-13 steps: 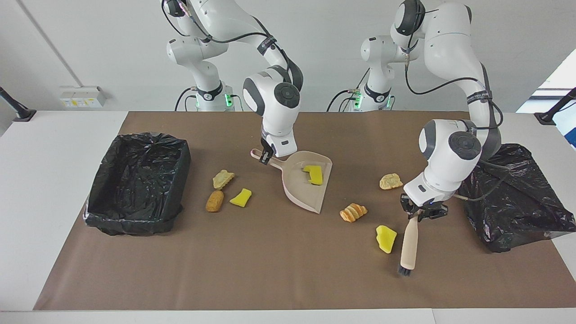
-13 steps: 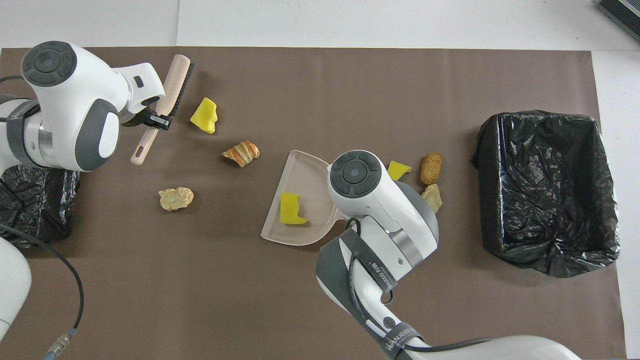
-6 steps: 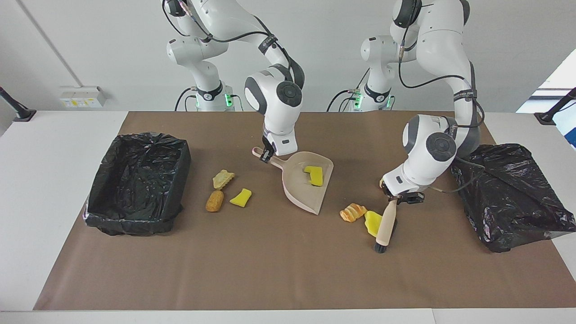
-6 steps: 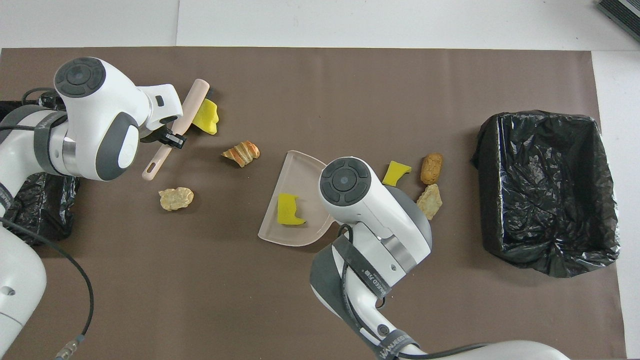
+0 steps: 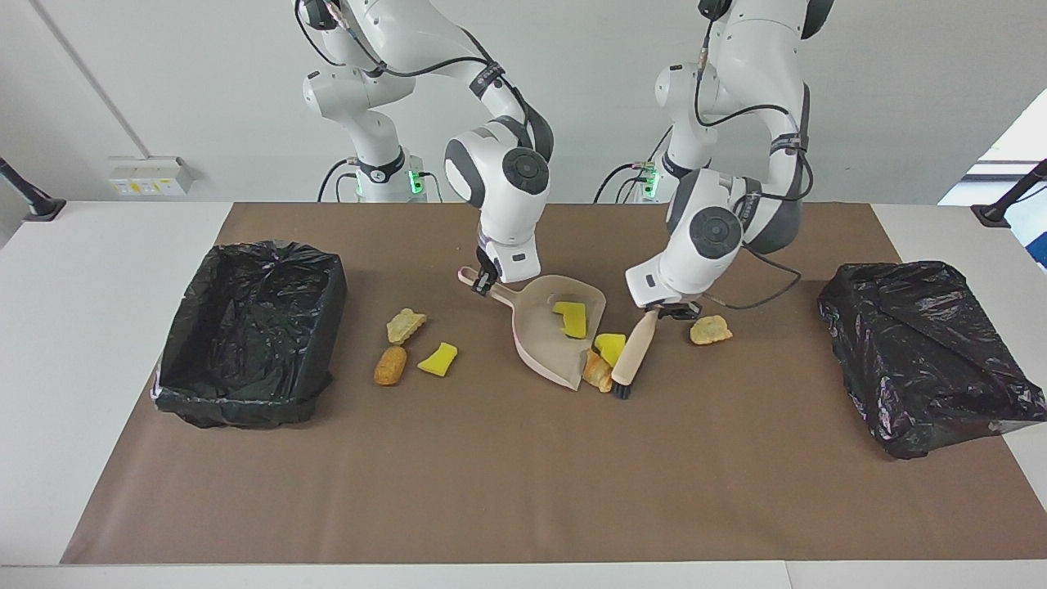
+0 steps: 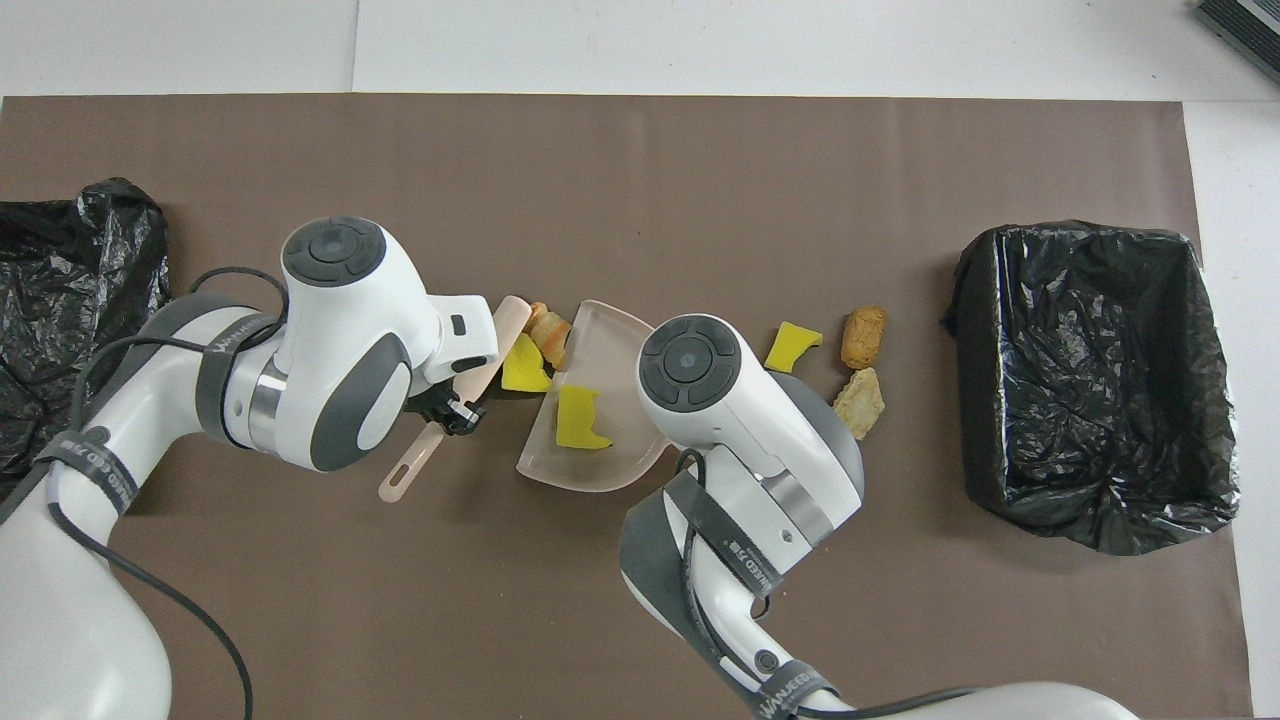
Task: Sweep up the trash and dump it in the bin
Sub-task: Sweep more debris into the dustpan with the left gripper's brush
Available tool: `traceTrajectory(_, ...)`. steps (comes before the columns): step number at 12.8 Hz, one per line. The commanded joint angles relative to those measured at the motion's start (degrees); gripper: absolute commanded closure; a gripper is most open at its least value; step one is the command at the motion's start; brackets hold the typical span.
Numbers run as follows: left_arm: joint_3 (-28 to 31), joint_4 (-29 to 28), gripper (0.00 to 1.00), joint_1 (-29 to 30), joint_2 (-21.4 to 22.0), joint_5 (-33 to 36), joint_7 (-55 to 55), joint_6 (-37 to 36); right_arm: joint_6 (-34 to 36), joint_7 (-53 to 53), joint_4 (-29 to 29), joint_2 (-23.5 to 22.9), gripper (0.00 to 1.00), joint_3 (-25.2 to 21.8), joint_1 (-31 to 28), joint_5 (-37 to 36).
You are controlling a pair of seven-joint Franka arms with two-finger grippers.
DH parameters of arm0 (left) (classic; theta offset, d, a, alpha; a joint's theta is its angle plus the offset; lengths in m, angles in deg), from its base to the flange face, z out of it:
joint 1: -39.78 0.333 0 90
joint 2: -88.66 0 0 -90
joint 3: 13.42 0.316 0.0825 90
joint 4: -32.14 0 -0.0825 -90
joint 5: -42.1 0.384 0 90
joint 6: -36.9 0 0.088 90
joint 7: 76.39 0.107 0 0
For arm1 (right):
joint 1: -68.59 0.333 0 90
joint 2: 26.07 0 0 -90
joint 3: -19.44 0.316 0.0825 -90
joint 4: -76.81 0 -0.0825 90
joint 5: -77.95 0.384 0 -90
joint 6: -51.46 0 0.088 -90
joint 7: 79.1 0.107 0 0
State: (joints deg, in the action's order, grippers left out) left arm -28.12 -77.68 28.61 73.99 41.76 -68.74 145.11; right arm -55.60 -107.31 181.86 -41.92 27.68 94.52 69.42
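Observation:
My left gripper is shut on the handle of a beige brush whose bristles rest on the mat at the mouth of the beige dustpan. A yellow sponge chunk and an orange-brown bread piece lie between brush and pan lip. My right gripper is shut on the dustpan handle. Another yellow chunk lies inside the pan. A tan scrap sits beside the left gripper. Three scraps lie between pan and black-lined bin.
The bin stands at the right arm's end of the brown mat. A crumpled black bag lies at the left arm's end. In the overhead view my left arm hides the tan scrap and my right wrist covers the dustpan handle.
My left arm swept the brush across the mat toward the dustpan, pushing the yellow chunk and the bread piece up to its lip. The dustpan shifted only slightly.

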Motion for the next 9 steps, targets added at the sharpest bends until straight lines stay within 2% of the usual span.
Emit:
traceTrajectory(1, 0.90, -4.44, 1.00, -4.30, 4.90, -4.65, -2.63, -2.38, 0.71, 1.66, 0.85, 1.09, 1.00, 0.38, -0.19, -0.87)
traceTrajectory(3, 0.90, -3.73, 1.00, -5.00, 6.92, -8.96, -5.78, -3.53, 0.71, 1.66, 0.85, 1.09, 1.00, 0.38, -0.19, -0.87)
traceTrajectory(6, 1.86, -3.12, 1.00, -3.52, 9.38, -8.98, -9.48, -3.89, 0.71, 1.58, 0.85, 1.09, 1.00, 0.38, -0.19, -0.87)
traceTrajectory(9, 2.13, -3.99, 1.00, 3.67, 13.95, -8.72, -12.56, -5.72, 0.28, 0.18, 0.85, 1.09, 1.00, 0.38, -0.27, -1.04)
